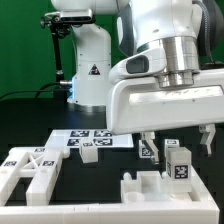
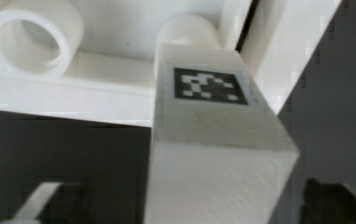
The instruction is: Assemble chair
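Note:
My gripper [image 1: 178, 146] is open and hangs over the exterior view's lower right. Its fingers [image 1: 147, 149] straddle an upright white chair post [image 1: 178, 163] that carries a marker tag. In the wrist view the post [image 2: 210, 120] runs between the two dark fingertips [image 2: 43, 206], with a dark gap on each side, so the gripper [image 2: 184, 210] does not touch it. The post stands on a chunky white chair block [image 1: 155, 192]. A white part with a round hole [image 2: 33, 45] lies to the left of the post. A cross-braced chair frame [image 1: 30, 170] lies at the lower left.
The marker board [image 1: 95, 138] lies flat on the black table behind the parts. A small white tagged piece [image 1: 88, 152] sits at its front edge. The arm's white base [image 1: 88, 60] stands at the back.

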You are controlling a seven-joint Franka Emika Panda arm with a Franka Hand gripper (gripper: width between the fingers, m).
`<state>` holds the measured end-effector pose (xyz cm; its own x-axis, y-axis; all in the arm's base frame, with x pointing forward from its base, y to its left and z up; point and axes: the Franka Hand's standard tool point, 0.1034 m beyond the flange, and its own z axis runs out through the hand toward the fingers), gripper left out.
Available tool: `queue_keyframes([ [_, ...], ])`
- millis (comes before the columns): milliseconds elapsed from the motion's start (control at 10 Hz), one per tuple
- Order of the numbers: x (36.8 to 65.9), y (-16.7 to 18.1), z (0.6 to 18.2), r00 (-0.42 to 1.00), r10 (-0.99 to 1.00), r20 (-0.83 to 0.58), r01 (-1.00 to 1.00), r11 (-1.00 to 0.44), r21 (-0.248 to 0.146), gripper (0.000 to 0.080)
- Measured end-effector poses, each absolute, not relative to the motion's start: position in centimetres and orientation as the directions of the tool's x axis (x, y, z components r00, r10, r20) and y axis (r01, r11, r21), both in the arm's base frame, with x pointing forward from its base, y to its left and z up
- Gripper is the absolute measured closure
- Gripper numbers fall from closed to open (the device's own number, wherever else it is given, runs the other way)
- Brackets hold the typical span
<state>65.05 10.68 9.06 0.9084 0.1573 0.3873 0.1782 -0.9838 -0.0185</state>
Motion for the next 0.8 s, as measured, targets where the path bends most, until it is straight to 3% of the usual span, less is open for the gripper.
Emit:
queue_keyframes([
  [400, 65.6, 9.8, 9.8, 0.916, 0.163, 0.368, 0.182, -0.983, -0.017, 0.0152],
  [600, 66.1, 9.7, 11.2, 0.915, 0.174, 0.364, 0.192, -0.981, -0.015, 0.0150],
  [800, 65.7, 9.8, 10.5, 0.923, 0.176, 0.343, 0.194, -0.981, -0.018, 0.0150],
])
